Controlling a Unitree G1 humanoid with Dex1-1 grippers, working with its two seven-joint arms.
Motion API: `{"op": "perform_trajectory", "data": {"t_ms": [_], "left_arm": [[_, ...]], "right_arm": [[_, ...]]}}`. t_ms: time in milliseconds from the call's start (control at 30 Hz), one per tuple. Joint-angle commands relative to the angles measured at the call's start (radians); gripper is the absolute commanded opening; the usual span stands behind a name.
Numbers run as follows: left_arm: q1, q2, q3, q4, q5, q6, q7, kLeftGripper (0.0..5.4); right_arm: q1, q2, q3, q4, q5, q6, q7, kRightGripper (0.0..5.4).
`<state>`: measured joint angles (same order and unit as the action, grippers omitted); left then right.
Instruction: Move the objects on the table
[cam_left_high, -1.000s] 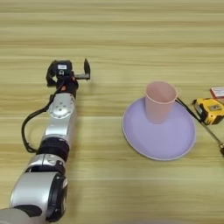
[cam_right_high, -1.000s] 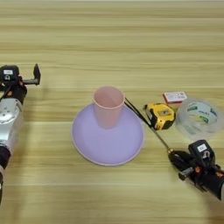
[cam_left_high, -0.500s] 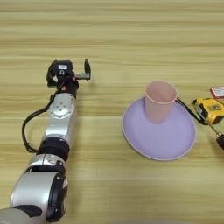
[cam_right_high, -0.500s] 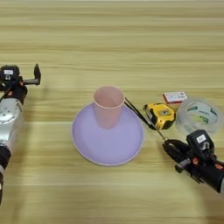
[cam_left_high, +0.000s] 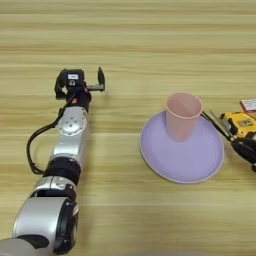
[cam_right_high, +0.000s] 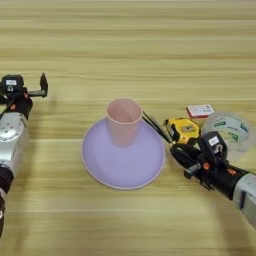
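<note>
A pale pink cup (cam_right_high: 123, 125) stands upright on the back part of a lilac plate (cam_right_high: 120, 167). Right of the plate lies a yellow-and-black tape measure (cam_right_high: 183, 129). The thin screwdriver's dark shaft (cam_right_high: 154, 126) runs slantwise between plate and tape measure; its handle end is hidden under my right gripper (cam_right_high: 181, 160). That gripper reaches in from the lower right, open, fingertips just in front of the tape measure and at the plate's right rim. My left gripper (cam_left_high: 80, 81) rests open on the table far to the left, holding nothing.
A clear tape roll (cam_right_high: 231, 131) lies right of the tape measure, partly behind my right wrist. A small red-and-white box (cam_right_high: 200, 110) sits just behind them. My left arm (cam_left_high: 65, 160) stretches along the table from the lower left.
My right gripper has moved up and left from the lower right corner to the screwdriver and tape measure. Left arm, cup and plate have not moved.
</note>
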<state>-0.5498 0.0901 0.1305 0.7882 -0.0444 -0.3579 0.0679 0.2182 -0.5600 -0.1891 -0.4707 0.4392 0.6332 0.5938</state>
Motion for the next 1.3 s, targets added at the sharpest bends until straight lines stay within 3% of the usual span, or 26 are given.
{"op": "perform_trajectory", "data": {"t_ms": [33,633,1300], "left_arm": [[0.007,-0.005,-0.005,-0.012,0.009,0.02,0.005,5.4],[0.016,0.0,-0.002,-0.028,0.006,0.026,0.0,5.4],[0.019,0.0,0.0,-0.035,0.003,0.031,-0.003,5.4]], "right_arm": [[-0.057,0.017,0.024,0.035,0.008,0.033,-0.023,0.88],[-0.111,0.046,0.137,0.043,-0.006,0.064,-0.049,0.88],[-0.136,0.059,0.167,0.084,-0.025,0.051,-0.055,0.88]]}}
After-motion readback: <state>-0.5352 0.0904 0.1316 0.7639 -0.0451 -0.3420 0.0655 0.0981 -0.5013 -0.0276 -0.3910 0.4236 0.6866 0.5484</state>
